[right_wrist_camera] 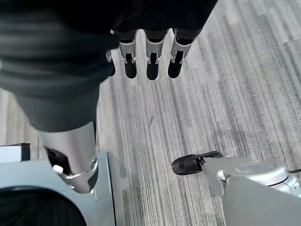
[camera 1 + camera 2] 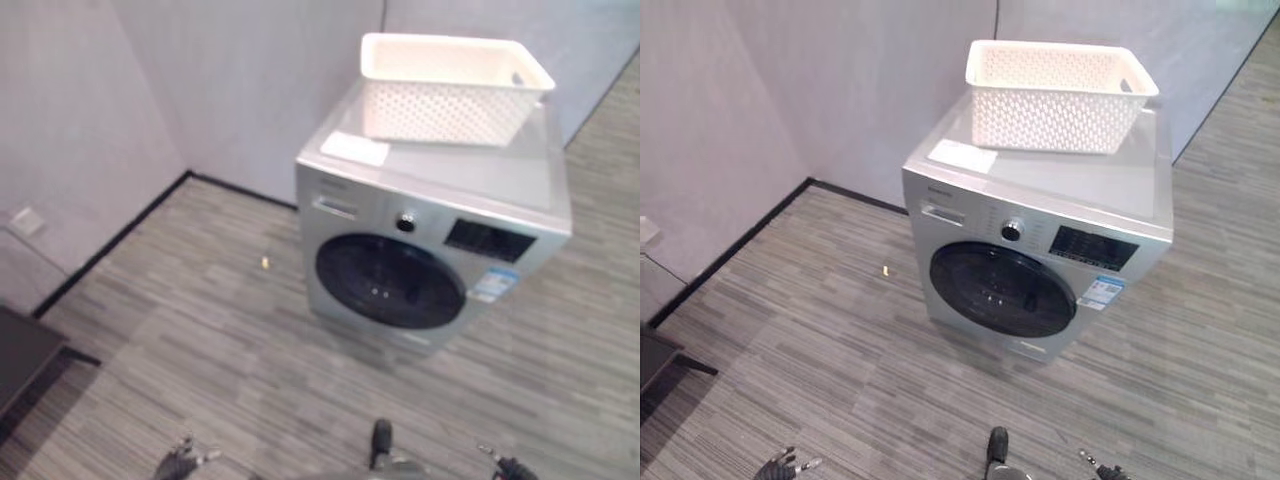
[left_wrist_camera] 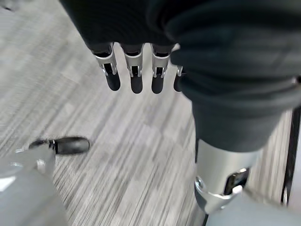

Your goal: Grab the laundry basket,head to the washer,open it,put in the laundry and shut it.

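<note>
A white perforated laundry basket (image 2: 1055,92) stands on top of a silver front-loading washer (image 2: 430,240) set in a corner of the room. The washer's round dark door (image 2: 1000,290) is shut. Inside the basket I see only its white walls. Both hands hang low, well in front of the washer and apart from it. My left hand (image 2: 180,463) is at the lower left and my right hand (image 2: 510,466) at the lower right. The left fingers (image 3: 136,77) and the right fingers (image 1: 148,66) point slantwise down at the striped floor and hold nothing.
Grey walls meet behind the washer. A dark low piece of furniture (image 2: 20,360) sits at the far left. A small yellowish speck (image 2: 265,262) lies on the floor left of the washer. A white sheet (image 2: 355,148) rests on the washer's top.
</note>
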